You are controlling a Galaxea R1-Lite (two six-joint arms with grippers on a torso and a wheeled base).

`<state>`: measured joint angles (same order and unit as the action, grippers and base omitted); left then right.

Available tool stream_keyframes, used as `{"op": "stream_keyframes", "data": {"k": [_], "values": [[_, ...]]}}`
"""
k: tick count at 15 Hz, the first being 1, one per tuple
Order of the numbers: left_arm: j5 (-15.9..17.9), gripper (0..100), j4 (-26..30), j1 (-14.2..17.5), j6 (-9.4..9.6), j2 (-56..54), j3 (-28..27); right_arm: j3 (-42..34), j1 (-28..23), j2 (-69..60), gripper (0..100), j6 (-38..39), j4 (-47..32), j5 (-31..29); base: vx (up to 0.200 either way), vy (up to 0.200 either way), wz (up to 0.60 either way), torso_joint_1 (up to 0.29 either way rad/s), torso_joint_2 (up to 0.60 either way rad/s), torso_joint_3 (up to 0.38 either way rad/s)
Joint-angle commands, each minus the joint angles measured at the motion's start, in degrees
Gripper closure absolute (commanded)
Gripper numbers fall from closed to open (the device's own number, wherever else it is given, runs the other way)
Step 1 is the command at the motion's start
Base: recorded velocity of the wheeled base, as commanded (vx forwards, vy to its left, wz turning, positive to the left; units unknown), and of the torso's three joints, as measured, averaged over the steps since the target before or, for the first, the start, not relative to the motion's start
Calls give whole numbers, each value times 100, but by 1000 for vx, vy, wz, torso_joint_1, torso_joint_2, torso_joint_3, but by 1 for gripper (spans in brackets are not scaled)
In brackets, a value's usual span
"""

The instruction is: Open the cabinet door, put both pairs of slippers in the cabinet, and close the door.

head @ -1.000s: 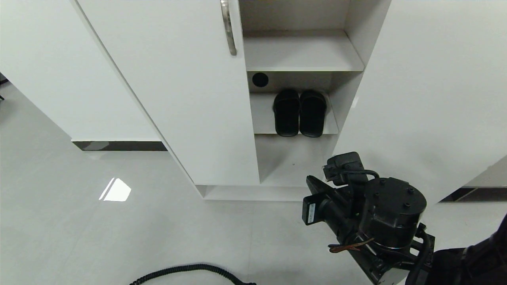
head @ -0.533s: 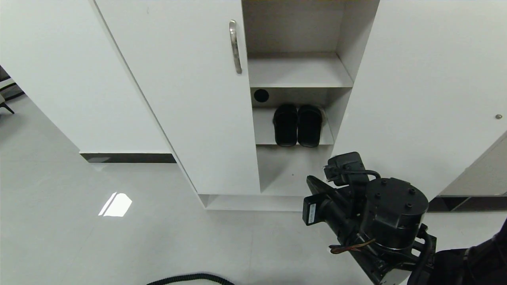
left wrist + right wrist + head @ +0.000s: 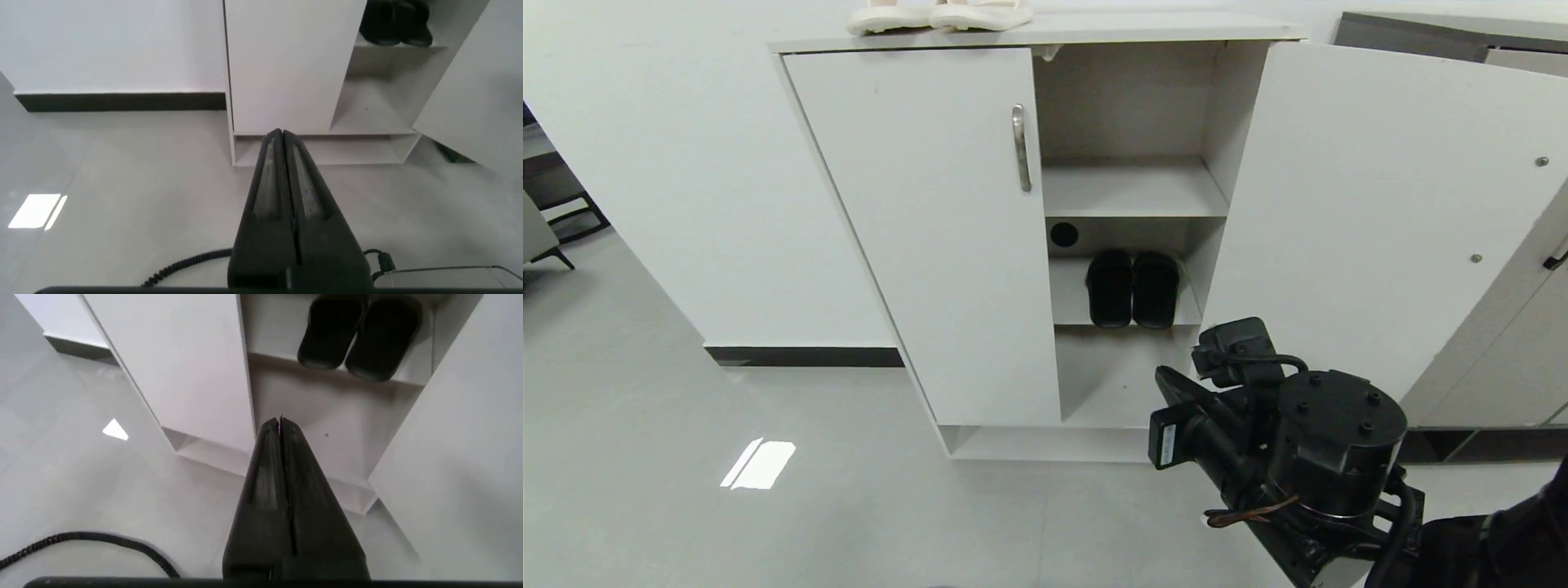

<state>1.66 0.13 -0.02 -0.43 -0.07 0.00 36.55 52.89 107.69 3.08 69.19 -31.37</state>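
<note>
Cabinet (image 3: 931, 245) fills the frame's middle, its right door (image 3: 1339, 229) swung wide. Black slippers (image 3: 1132, 287) sit on the centre shelf (image 3: 1068, 304); the pale pair (image 3: 939, 16) lies on the cabinet's top, upper middle. Left tool (image 3: 282, 135) and right tool (image 3: 279, 423) are clenched empty; release one before reaching up.

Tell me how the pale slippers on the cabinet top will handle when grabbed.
Pale slippers: probably light and bendy, given thick foam-like soles. Lying flat on the cabinet top, unlikely to roll; near its front edge, a push might drop them.
</note>
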Motion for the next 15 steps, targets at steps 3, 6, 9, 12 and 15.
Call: {"op": "stream_keyframes", "data": {"k": [3, 6, 9, 12, 15], "values": [[-8, 100, -5, 2, 51, 7, 0, -271, 2, -126, 100, 61, 42, 491, 0, 0, 0, 5, 7, 178], [1, 100, -5, 2, 43, 7, 0, -904, 2, -697, 100, 377, 24, 1968, 0, 0, 0, 0, 0, 0], [1, 100, -5, 2, 43, 7, 0, -1290, -7, -1057, 100, 579, 15, 2987, 0, 67, 0, -1, 1, 1], [10, 100, -5, 2, 43, 7, 0, -1326, -16, -1048, 100, 632, 24, 3014, 0, 200, 0, 1, -7, 9], [10, 100, -5, -6, 43, 7, 0, -1343, -69, -1040, 100, 641, 24, 3022, 0, 200, 0, 2, 1, 1]]}}
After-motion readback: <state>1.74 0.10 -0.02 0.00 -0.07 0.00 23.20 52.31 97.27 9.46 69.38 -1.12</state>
